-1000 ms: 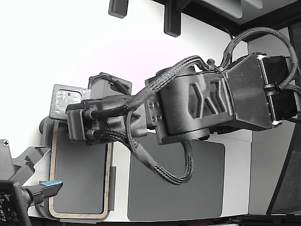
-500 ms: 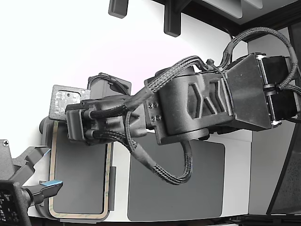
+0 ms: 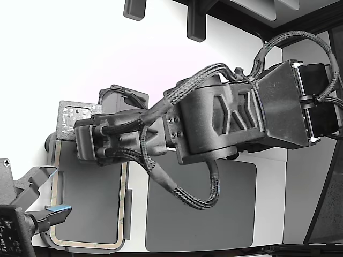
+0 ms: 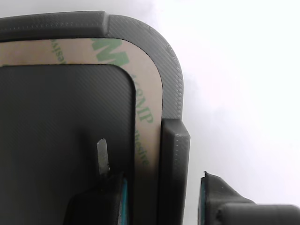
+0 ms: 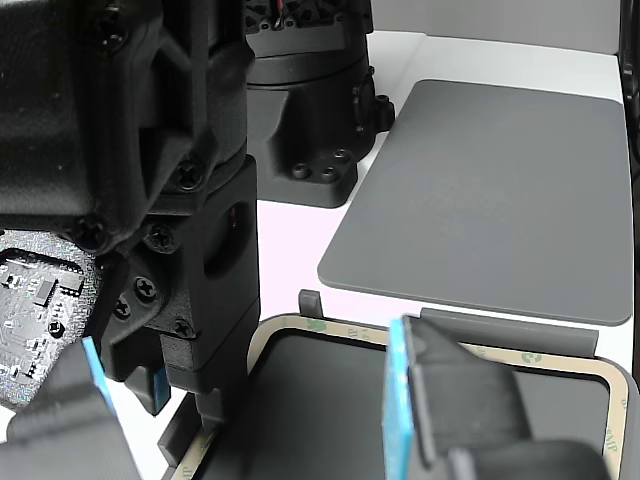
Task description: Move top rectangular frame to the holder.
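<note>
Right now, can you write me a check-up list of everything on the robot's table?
Surface: white table, glare at top.
Job's things: cream frame lying in the grey holder, printed green letters showing.
Clutter: dark flat mat beside the holder.
Grippers: gripper open, one finger inside the frame strip, one outside the holder wall; frame already let go.
Cables: braided bundle looping under the arm.
Surroundings: second gripper, idle, blue pads.

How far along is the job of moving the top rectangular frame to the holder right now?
Reached: the gripper sits low at the thin cream-beige rectangular frame, which lies flat in a dark grey tabbed plastic tray. In hand: open fingers straddle the frame's side strip and the tray wall, nothing clamped. Left: only moving the gripper away; the frame already lies in the holder.
</note>
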Controlling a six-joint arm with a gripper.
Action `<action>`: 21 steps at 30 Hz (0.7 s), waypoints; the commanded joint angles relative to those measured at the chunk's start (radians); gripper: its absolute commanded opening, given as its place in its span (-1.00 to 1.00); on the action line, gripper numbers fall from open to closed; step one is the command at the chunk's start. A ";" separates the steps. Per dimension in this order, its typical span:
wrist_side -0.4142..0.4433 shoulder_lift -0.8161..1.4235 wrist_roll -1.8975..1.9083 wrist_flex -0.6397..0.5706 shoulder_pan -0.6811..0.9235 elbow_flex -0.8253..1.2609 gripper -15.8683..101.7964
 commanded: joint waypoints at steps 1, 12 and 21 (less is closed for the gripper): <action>-0.002 0.021 -0.002 0.002 -0.015 -0.029 0.52; 0.055 0.135 0.017 -0.049 -0.028 0.055 0.97; 0.094 0.482 -0.117 -0.253 -0.129 0.373 0.97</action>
